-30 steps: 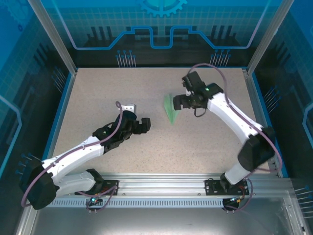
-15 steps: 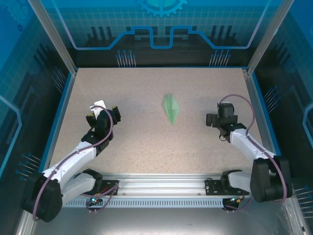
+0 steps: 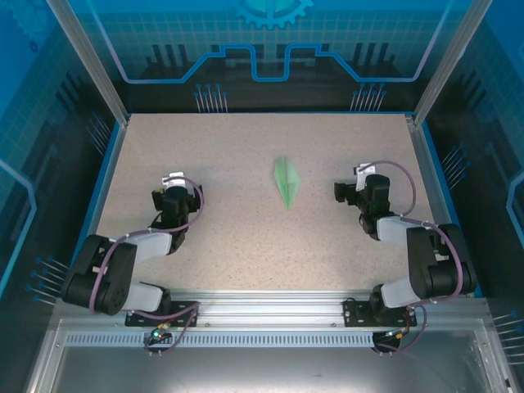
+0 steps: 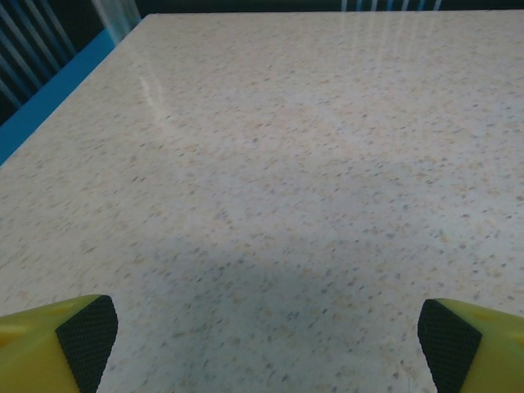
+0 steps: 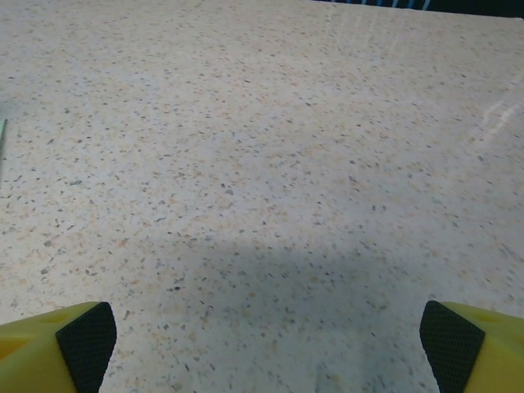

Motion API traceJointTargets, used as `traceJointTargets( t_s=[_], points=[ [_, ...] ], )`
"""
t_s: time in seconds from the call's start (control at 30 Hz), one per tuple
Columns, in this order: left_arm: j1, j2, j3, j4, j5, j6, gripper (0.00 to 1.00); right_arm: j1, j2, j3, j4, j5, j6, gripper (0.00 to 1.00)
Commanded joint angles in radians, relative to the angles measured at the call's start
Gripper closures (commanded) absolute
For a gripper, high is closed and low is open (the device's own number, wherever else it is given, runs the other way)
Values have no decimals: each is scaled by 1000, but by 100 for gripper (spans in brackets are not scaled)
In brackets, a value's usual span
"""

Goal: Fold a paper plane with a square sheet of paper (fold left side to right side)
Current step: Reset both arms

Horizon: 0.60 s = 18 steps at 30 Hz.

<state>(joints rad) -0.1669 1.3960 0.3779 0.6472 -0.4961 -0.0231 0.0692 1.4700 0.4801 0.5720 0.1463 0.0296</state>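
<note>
Top view, paper plane [image 3: 286, 182]: a slim pale mint-green dart lying flat on the speckled table [image 3: 246, 246], near the middle and a little toward the far side.
Top view, long axis: runs from far to near, leaning slightly to the right at the near end.
Top view, pointing: the sharp tip faces the near edge, the blunter end faces the far wall, and a centre crease runs along the length.
Top view, what touches it: only the table; both grippers are well apart from it.
Top view, left gripper [image 3: 174, 190]: low over the table on the left, its arm bent close to its base; nothing is in it.
Top view, right gripper [image 3: 358, 190]: low over the table on the right, about level with the plane's middle; nothing is in it.
Left wrist, left gripper [image 4: 266, 336]: jaws spread wide, the yellow fingers with black pads [image 4: 86, 332] sit at the two bottom corners, with bare table between them.
Right wrist, right gripper [image 5: 266, 336]: jaws spread wide, the black pads [image 5: 86, 336] sit at the bottom corners, with bare table between them.
Right wrist, green sliver [image 5: 2, 137]: a thin pale green strip at the left edge, too little to tell its shape.
</note>
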Motion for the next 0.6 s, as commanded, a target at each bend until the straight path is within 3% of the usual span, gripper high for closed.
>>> traceJointTargets(
  t_s=[0.0,0.1,0.23,0.57],
  points=[
    [63,68,-17,214,191,52,2,-3,32,-43,174,-61,-36,0],
    [110,128,-31,289,276,23,1,-9,32,-55,189,-79,-39,0],
    [151,121,21,177,335,-5,1,-19,33,-55,189,-96,-33,0],
    [155,121,28,161,369,5,2,-10,33,-52,184,-86,-39,1]
  ],
)
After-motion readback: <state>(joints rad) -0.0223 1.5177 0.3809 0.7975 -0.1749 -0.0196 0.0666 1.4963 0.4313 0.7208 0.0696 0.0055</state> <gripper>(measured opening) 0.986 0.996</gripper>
